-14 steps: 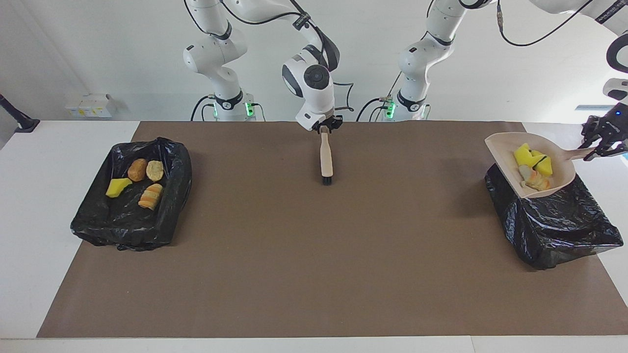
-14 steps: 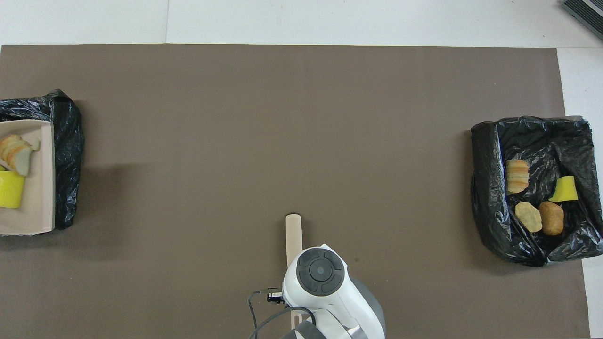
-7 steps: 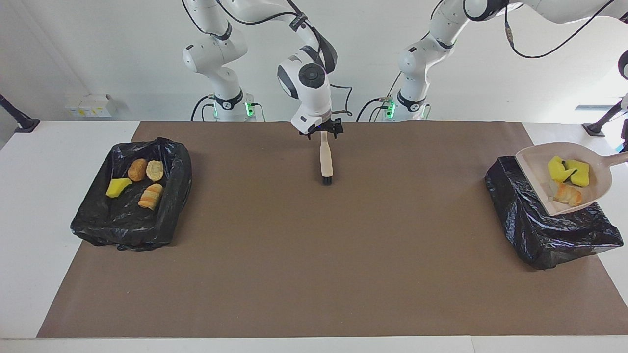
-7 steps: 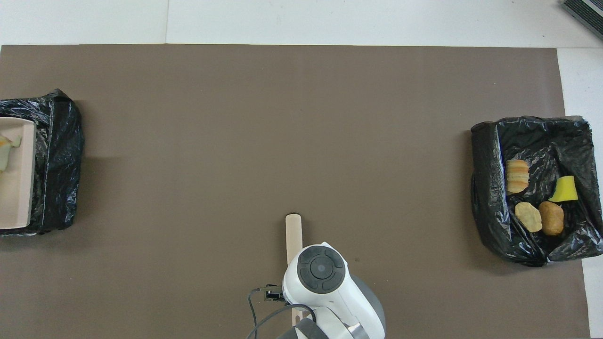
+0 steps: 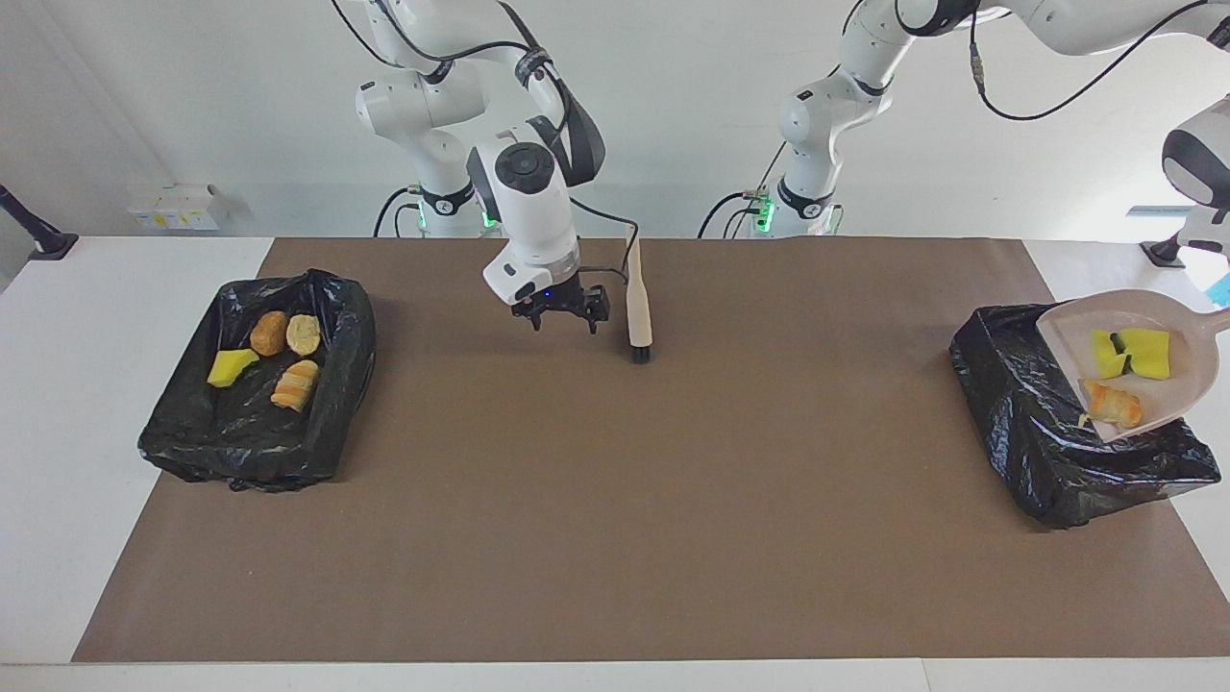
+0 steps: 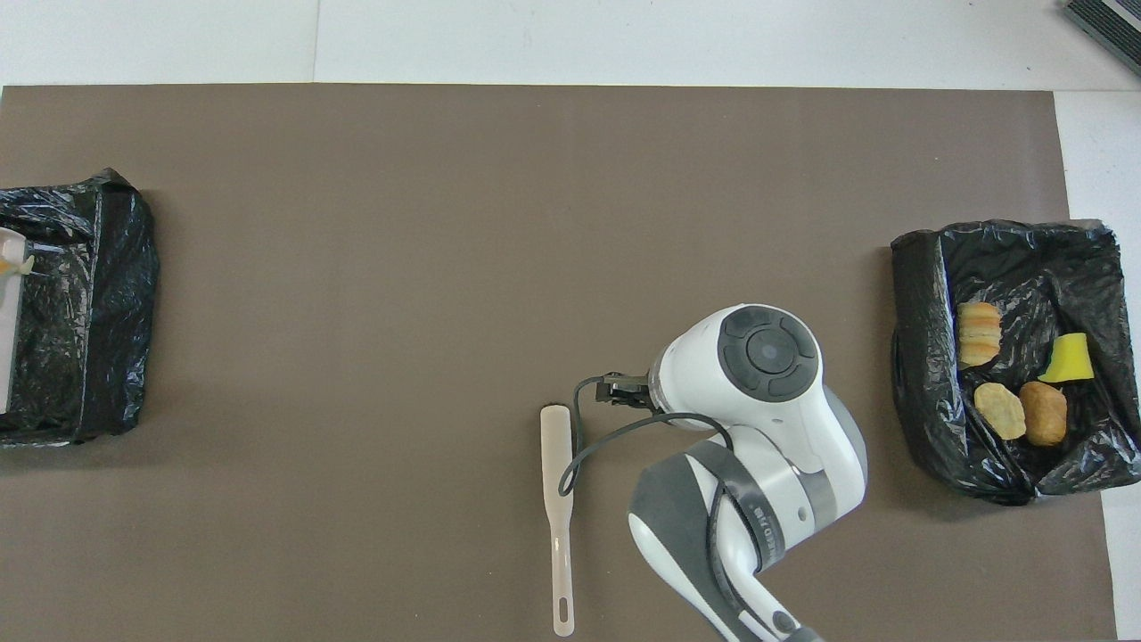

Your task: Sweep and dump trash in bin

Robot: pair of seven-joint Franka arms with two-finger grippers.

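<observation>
Facing view: two black-lined bins on the desk, one toward each arm's end. Bin toward the right arm's end (image 5: 258, 384) holds four trash pieces (image 5: 272, 356): one yellow, three orange-tan. Dustpan (image 5: 1143, 360) is tilted over the other bin (image 5: 1067, 432), carrying three pieces (image 5: 1132, 354): two yellow, one orange. Left gripper is out of frame; cannot tell its jaws. One brush (image 5: 636, 308) lies on the desk. Right gripper (image 5: 562, 312) hangs just beside the brush, jaws apart, holding nothing.
</observation>
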